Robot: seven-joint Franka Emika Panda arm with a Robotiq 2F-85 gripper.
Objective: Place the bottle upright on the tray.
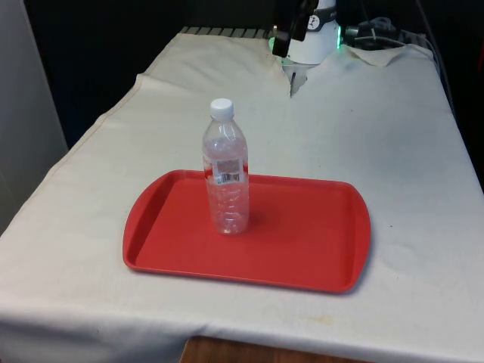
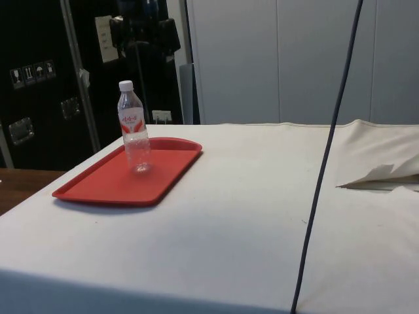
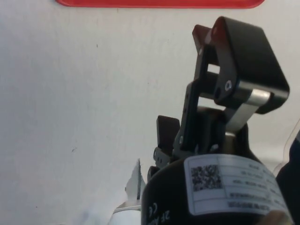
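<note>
A clear plastic bottle (image 1: 225,178) with a white cap and a small label stands upright on the red tray (image 1: 310,242), in its left half as the front view has it. The side view shows the same bottle (image 2: 133,131) erect on the tray (image 2: 98,186), its label red and white. My gripper (image 1: 287,34) is raised far behind the tray, close to the robot's base at the far end of the table. In the wrist view my gripper (image 3: 187,77) is open with nothing between its fingers, and the tray's rim (image 3: 159,3) lies well ahead of it.
A raised fold in the white cloth (image 1: 292,79) lies under the gripper at the far end. Loose wires (image 1: 378,34) sit beside the robot's base. A black cable (image 2: 327,150) hangs across the side view. Bare cloth surrounds the tray.
</note>
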